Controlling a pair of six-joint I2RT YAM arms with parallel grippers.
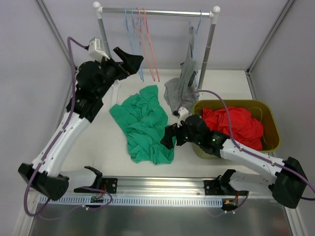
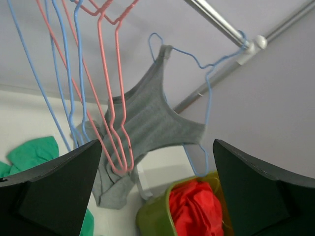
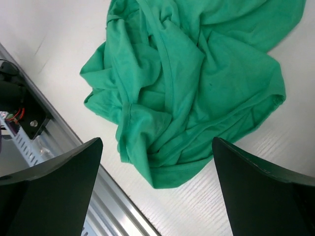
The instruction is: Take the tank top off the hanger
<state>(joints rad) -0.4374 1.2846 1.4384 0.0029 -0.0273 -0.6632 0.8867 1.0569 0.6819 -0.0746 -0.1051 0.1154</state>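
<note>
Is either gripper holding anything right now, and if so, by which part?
Nothing is held. The left gripper is open, facing the hanging grey tank top. The right gripper is open above the green garment.

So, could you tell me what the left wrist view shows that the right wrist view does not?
Only the left wrist: the grey tank top on its blue hanger, pink hangers, and a green bin holding red cloth. Only the right wrist: the table's metal edge rail. Both: the green garment on the white table; the left gripper and right gripper are each open.
</note>
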